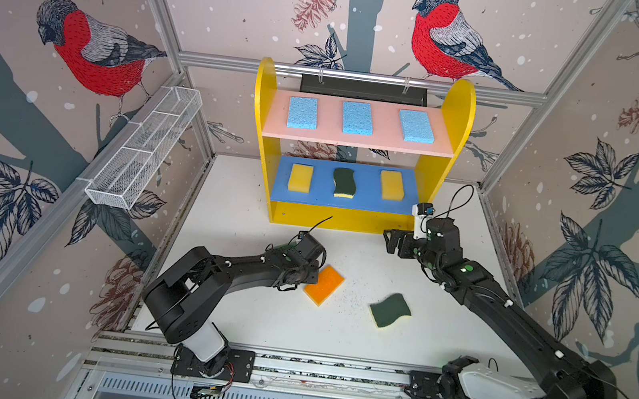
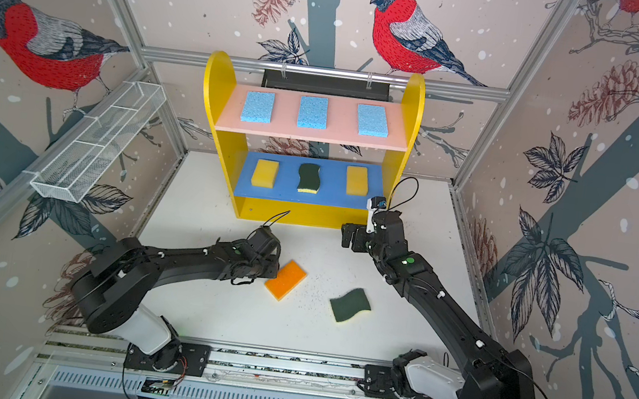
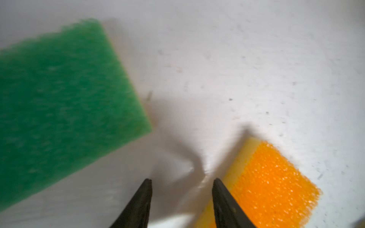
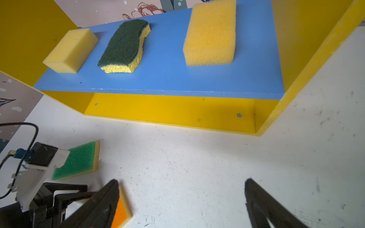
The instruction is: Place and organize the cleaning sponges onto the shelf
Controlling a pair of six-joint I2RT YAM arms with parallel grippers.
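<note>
The left gripper [image 3: 181,180] hangs low over the table [image 3: 237,69], its two tips a bit apart with nothing between them. The orange-topped sponge [image 3: 272,185] lies just beside one tip, and the green-topped sponge [image 3: 65,102] lies near the other. The right gripper [image 4: 182,180] is wide apart and empty (it hangs just in front of the shelf [image 4: 167,110]). The step looks like picking one up: next the tips must go around a sponge and squeeze.
</note>
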